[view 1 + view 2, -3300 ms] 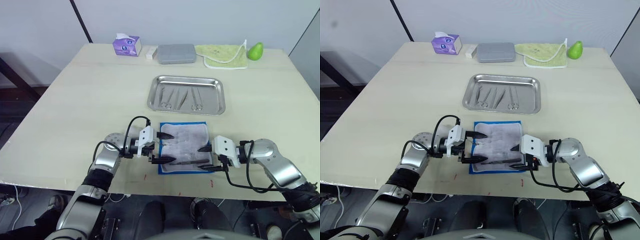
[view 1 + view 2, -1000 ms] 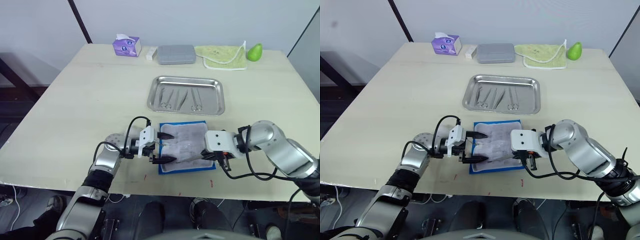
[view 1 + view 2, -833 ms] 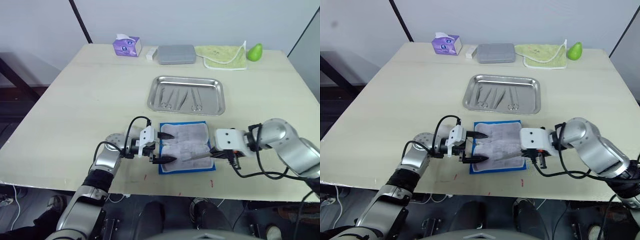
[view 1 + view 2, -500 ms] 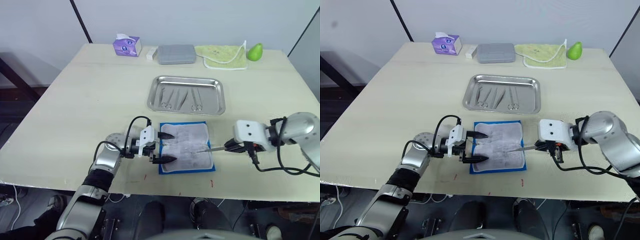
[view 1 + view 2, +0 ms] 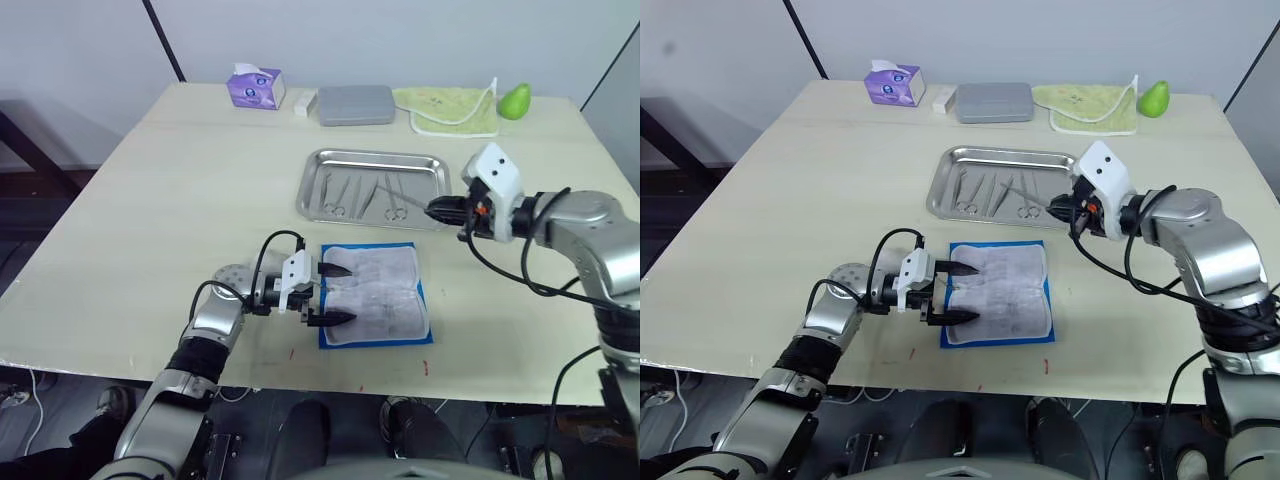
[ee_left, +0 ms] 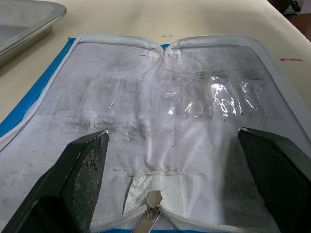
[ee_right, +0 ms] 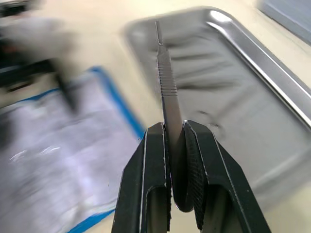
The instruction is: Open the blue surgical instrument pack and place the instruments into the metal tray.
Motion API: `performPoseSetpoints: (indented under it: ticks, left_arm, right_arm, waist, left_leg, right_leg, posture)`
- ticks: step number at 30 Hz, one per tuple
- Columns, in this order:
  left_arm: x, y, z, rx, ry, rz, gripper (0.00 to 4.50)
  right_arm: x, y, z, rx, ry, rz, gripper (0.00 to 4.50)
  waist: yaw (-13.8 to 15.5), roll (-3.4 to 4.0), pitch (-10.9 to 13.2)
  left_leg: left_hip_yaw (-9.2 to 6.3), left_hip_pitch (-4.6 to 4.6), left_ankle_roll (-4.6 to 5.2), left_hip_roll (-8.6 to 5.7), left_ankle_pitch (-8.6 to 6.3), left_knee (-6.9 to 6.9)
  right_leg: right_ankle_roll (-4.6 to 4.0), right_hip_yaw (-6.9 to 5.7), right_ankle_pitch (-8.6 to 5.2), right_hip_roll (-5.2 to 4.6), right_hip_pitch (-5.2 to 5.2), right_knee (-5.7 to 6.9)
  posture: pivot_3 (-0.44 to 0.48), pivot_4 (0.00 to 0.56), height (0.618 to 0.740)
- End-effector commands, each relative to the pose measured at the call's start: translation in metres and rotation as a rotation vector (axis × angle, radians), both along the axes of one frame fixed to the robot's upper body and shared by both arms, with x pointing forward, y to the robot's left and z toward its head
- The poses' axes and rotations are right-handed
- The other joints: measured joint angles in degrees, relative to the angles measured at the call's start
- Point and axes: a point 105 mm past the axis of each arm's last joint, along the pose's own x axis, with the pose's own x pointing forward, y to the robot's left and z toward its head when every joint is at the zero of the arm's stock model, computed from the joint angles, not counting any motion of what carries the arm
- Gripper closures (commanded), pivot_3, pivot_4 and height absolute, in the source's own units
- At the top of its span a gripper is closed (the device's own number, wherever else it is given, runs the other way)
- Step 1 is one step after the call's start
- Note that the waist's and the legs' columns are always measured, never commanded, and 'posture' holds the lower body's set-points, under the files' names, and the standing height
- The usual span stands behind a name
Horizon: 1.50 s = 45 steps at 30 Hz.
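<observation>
Two grippers in play, and we see the right gripper (image 7: 175,145) pinched tight on a slim silver instrument (image 7: 165,85), its tip reaching over the right end of the metal tray (image 5: 372,160) just above centre frame. Several instruments (image 5: 362,195) already lie inside that tray. Below it, at lower centre, we have the blue surgical instrument pack (image 5: 375,296) spread flat with its whitish lining up. The left gripper (image 5: 336,295) sits at the pack's left edge, fingers (image 6: 82,167) spread wide apart over the lining. The table (image 5: 180,190) carries all of it.
</observation>
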Motion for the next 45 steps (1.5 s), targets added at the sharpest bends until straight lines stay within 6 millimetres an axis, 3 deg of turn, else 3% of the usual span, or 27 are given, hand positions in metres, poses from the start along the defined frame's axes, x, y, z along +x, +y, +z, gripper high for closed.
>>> performPoseSetpoints:
  ticks: [1,5,12,23,45]
  left_arm:
    - [-0.004,0.003,-0.017,0.037,0.065,0.027,0.0]
    - [-0.005,0.003,-0.018,0.035,0.067,0.034,0.0]
    - [-0.005,0.004,-0.019,0.034,0.068,0.041,0.0]
    - [-0.008,0.004,-0.021,0.031,0.072,0.042,0.0]
    - [-0.01,0.007,-0.023,0.032,0.076,0.056,0.0]
  right_arm:
    - [0.029,-0.008,0.016,0.089,-0.039,-0.209,4.33]
    - [0.057,-0.008,0.01,0.177,-0.022,-0.404,4.33]
    - [0.081,-0.005,-0.01,0.268,0.017,-0.621,4.33]
    - [0.092,0.014,-0.044,0.276,0.053,-0.699,4.33]
    - [0.098,0.021,-0.058,0.262,0.068,-0.693,4.33]
  waist:
    - [0.04,0.02,0.01]
    - [0.13,0.03,0.0]
    - [-0.11,0.08,0.02]
    - [-0.23,0.11,0.03]
    - [-0.48,0.13,0.03]
  left_leg:
    - [-0.02,0.0,0.0,0.0,0.0,0.01]
    - [-0.07,-0.06,0.0,0.01,0.0,0.0]
    - [-0.06,-0.08,0.01,0.0,0.0,-0.05]
    - [-0.05,-0.07,0.01,0.0,0.0,-0.05]
    - [-0.05,-0.05,0.01,0.0,0.0,-0.06]
  right_leg:
    - [0.0,-0.02,0.0,0.02,-0.01,0.02]
    - [0.0,-0.09,0.0,0.01,0.0,-0.01]
    - [0.03,-0.09,0.0,0.0,-0.01,0.0]
    - [0.04,-0.06,0.01,0.01,0.0,-0.02]
    - [0.04,-0.05,0.01,0.01,0.0,0.0]
  posture:
    - [0.0,0.15,0.74]
    - [0.0,0.15,0.74]
    - [0.0,0.15,0.74]
    - [0.0,0.15,0.74]
    - [0.0,0.15,0.74]
